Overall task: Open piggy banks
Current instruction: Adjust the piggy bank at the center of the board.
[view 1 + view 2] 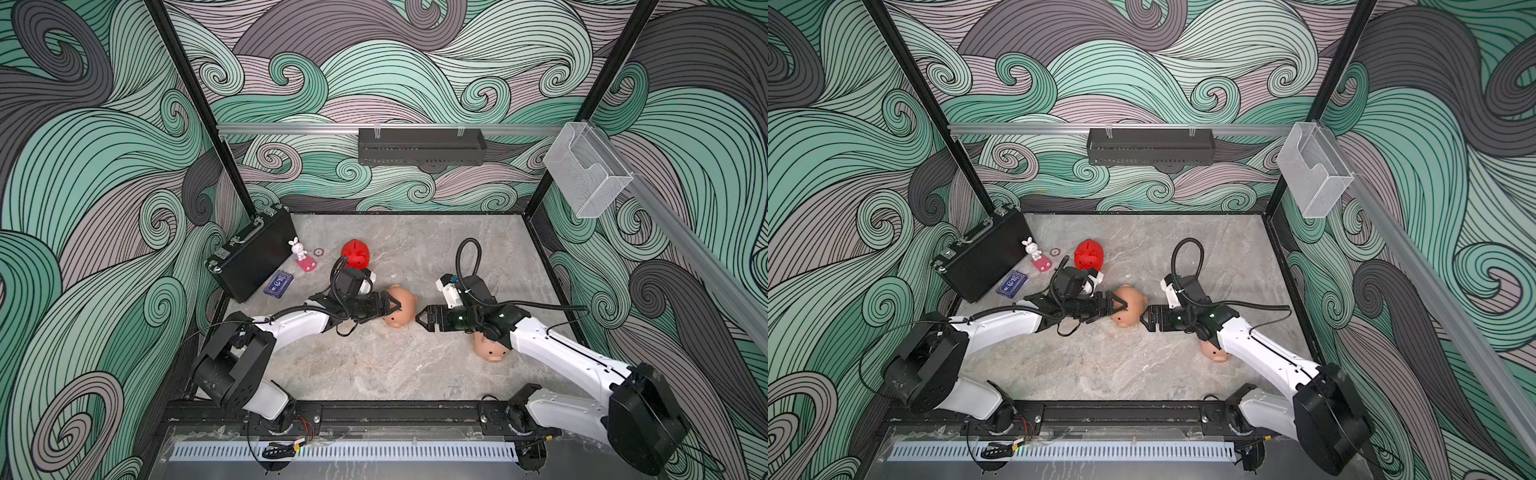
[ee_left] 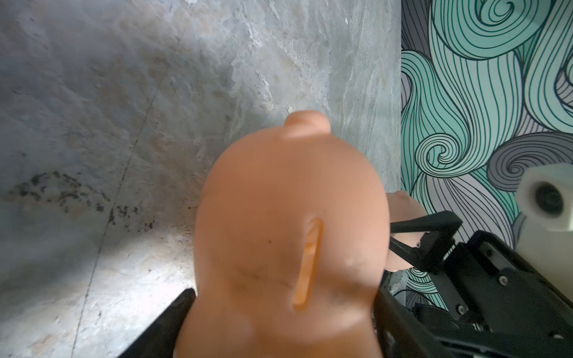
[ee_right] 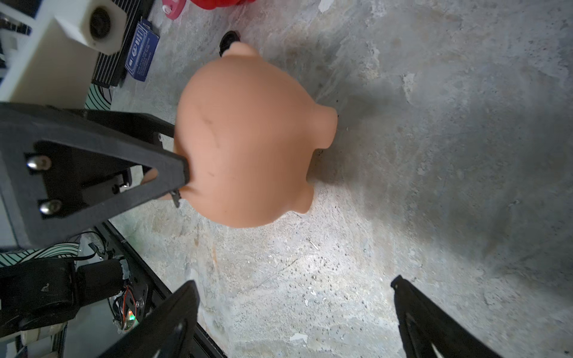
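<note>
A: At the near side of the worktop [image 1: 374, 365], the second peach pig [image 1: 490, 349] is lying half under the right arm's forearm, so a careless swing of that arm is risking knocking it away.

B: And the middle?

A: The left pincer [image 1: 395, 308] is gripping the held peach pig [image 1: 401, 309], its jaws closing on the rounded body just above the worktop. The left wrist view is showing the coin slot [image 2: 307, 263] facing that camera, so the belly plug is hidden. The smooth round shell is likely to slip or twist in that grip if the other arm pulls hard.

B: The right arm?

A: It is reaching in low from the right, forearm nearly level, the right pincer [image 1: 420, 321] standing wide open and empty, just beside the pig's rear, not touching. Coming in off-line, it could shove the pig out of the grip.

B: Farther back?

A: The red pig [image 1: 355, 253] is sitting untouched near the rabbit figurine [image 1: 300, 253].
</note>
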`<state>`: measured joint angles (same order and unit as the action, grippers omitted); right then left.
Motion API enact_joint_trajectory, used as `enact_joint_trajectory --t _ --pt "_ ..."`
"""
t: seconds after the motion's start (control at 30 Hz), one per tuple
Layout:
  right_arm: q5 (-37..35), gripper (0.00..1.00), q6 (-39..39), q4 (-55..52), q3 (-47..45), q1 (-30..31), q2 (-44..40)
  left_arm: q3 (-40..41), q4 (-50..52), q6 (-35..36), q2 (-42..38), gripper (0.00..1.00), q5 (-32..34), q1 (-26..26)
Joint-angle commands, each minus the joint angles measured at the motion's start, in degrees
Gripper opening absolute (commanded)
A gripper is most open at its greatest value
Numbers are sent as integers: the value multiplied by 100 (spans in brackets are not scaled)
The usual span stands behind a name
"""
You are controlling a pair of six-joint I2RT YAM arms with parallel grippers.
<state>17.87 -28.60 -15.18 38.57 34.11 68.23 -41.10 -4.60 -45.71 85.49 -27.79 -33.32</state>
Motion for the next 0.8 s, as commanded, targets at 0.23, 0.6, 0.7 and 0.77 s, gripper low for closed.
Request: enact_joint_trajectory --t 0.23,0.6,0.7,0.77 --pt "-256 93 -690 950 444 6 603 560 -447 -304 197 77 -525 256" --pt "206 88 -1015 1488 722 3 1426 685 -718 -386 422 89 -517 396" --pt "230 88 -1034 1518 730 2 1502 695 -746 -386 468 94 -517 423" --pt "249 87 -1042 1518 726 7 1535 713 -764 -385 489 96 -497 448"
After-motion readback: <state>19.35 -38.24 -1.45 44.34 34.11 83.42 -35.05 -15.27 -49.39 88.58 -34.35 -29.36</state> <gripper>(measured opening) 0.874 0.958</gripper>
